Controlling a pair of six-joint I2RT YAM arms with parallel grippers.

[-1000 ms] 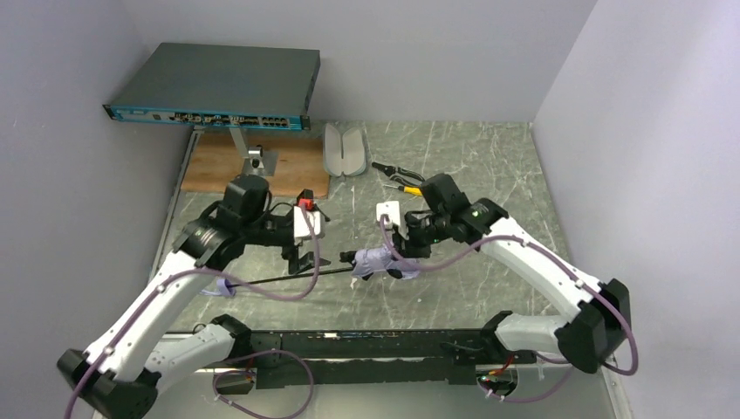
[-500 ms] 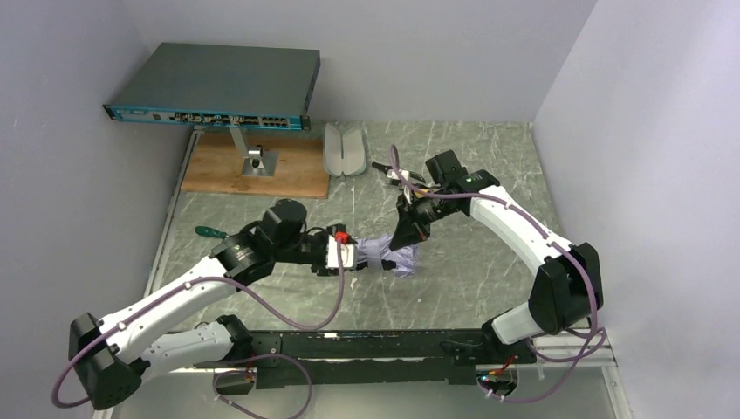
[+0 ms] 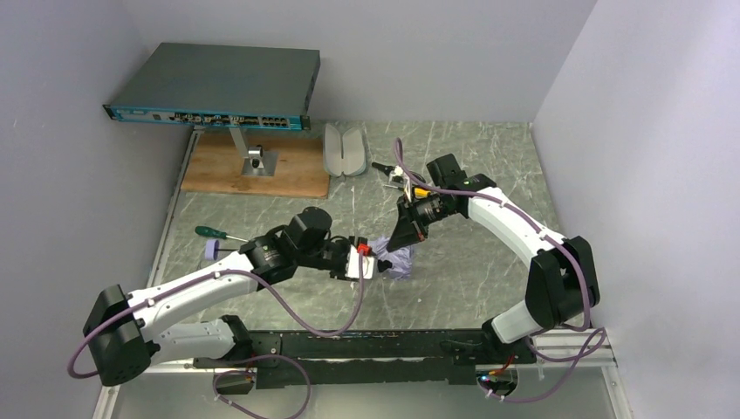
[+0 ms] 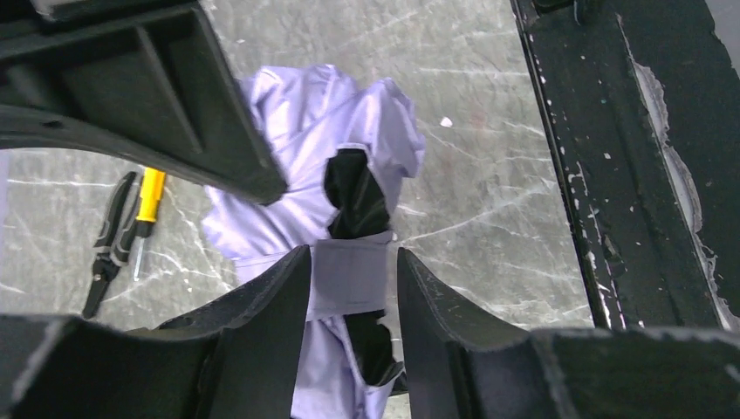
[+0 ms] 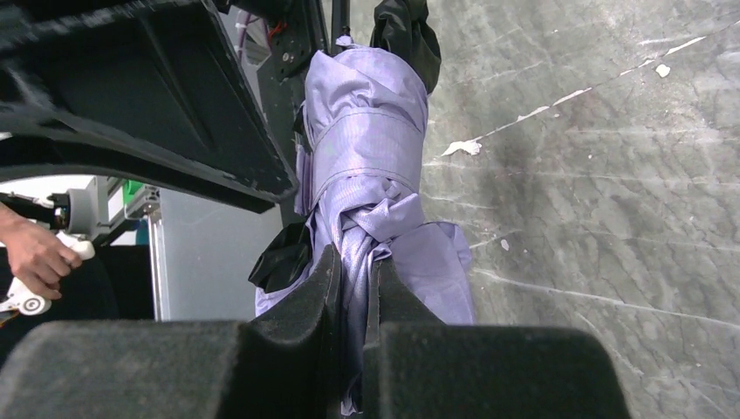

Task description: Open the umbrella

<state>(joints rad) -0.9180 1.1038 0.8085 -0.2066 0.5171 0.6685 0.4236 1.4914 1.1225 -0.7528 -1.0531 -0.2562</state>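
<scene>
While the pale lavender folding umbrella (image 3: 394,260) stays bundled at the middle of the grey marbled table (image 3: 471,271), we see the left gripper (image 4: 353,257) closing around its strap-wrapped body from the left and the right gripper (image 5: 349,262) pinching twisted fabric on its far-right side.

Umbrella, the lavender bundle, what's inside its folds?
Only black lining shows through gaps in the umbrella fabric, above and below the strap that sits between the left gripper fingers. Anything deeper is covered by the bunched fabric.
</scene>
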